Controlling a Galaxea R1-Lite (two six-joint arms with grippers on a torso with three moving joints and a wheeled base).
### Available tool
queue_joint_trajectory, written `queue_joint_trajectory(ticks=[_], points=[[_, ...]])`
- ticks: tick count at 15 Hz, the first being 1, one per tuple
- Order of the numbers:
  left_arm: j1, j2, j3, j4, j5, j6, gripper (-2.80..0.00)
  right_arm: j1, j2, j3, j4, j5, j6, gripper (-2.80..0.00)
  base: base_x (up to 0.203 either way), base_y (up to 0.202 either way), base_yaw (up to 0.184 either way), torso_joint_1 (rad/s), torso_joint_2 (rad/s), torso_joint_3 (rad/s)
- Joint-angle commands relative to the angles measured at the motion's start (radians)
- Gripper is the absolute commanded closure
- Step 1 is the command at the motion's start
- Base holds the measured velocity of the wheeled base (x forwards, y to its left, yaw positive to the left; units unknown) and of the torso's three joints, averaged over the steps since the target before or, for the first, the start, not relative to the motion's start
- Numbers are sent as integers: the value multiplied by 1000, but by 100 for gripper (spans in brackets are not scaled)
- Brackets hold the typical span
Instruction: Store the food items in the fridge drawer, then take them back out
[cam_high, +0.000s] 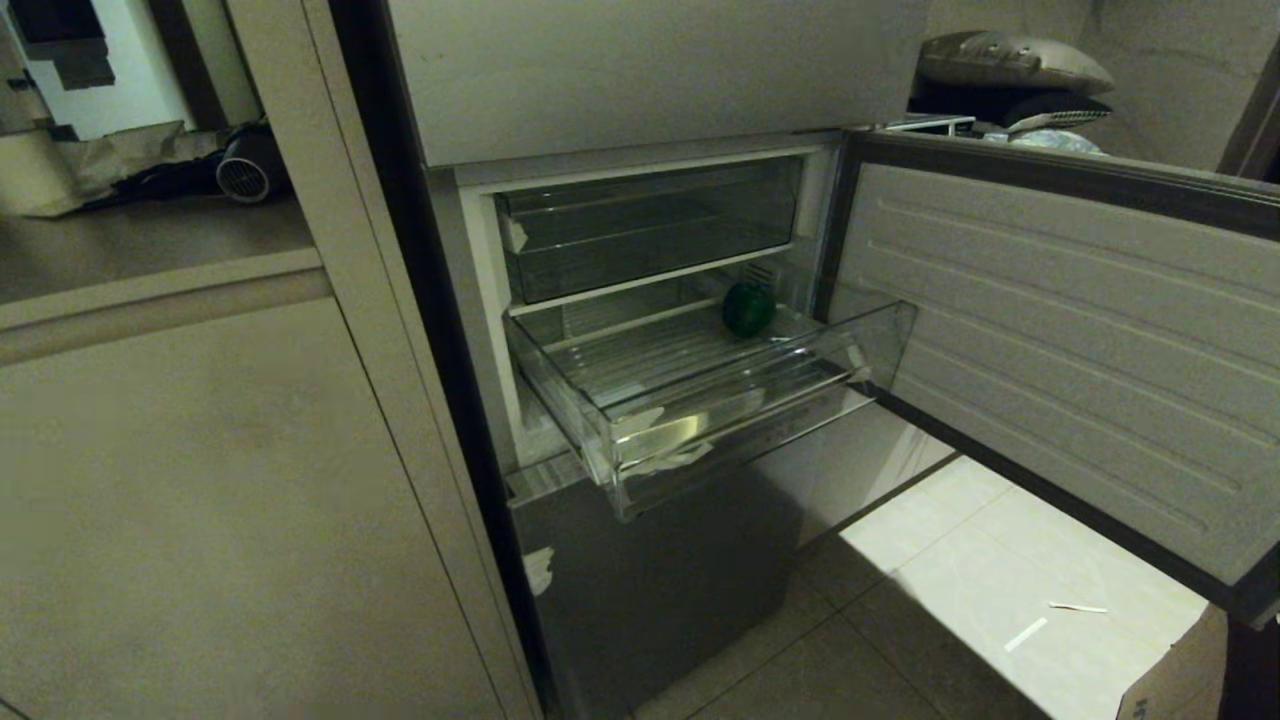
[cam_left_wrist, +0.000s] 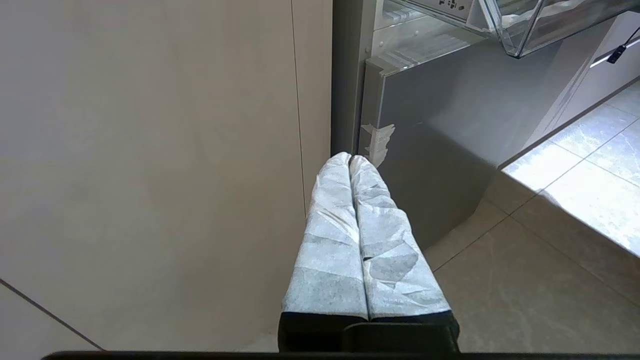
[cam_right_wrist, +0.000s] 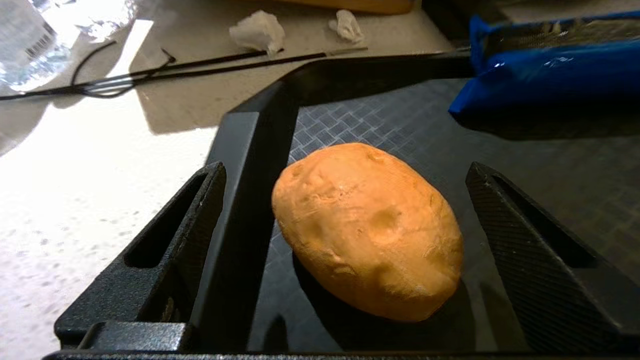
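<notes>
- Head view shows the grey fridge with its middle door swung wide and the wide, shallow clear plastic fridge drawer (cam_high: 700, 400) pulled out, whitish tape scraps stuck on its front.
- On the ribbed floor of that drawer, towards its back right corner, sits the dark green rounded food item (cam_high: 748, 308); nothing else lies in the drawer.
- Neither arm appears in the head view.
- Right wrist view shows the right gripper (cam_right_wrist: 345, 225) with its black fingers spread wide on either side of the lumpy tan-brown potato-like food item (cam_right_wrist: 367, 230), not touching it and holding nothing.
- That potato-like piece rests on a black tray with a woven-pattern floor (cam_right_wrist: 525, 165), which stands on a pale speckled counter, with a blue plastic packet (cam_right_wrist: 550, 70) near the far side.
- Left gripper (cam_left_wrist: 350, 159) hangs low beside the fridge's bottom door, its white-wrapped fingers pressed together on nothing.
- As a judgement: one of the two pieces is in the drawer and the other is out on the tray; whether this belongs to storing or to taking back out cannot be told.
- No brand or writing can be read; a barcode shows on a clear bottle (cam_right_wrist: 30, 45), too small to make out.
</notes>
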Motion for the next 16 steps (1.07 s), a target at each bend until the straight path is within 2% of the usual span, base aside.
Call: queue_joint_trajectory(ticks=[1, 12, 13, 16], points=[[0, 1, 0, 0, 0, 0, 0, 2, 35, -18, -6, 7, 0, -280, 0, 0, 0, 0, 0, 0], [0, 1, 1, 0, 0, 0, 0, 27, 90, -60, -7, 7, 2, -280, 0, 0, 0, 0, 0, 0], [-1, 1, 0, 1, 0, 0, 0, 28, 91, -59, -7, 7, 1, 0, 0, 0, 0, 0, 0, 0], [0, 1, 0, 0, 0, 0, 0, 34, 91, -61, -5, 3, 1, 0, 0, 0, 0, 0, 0, 0]])
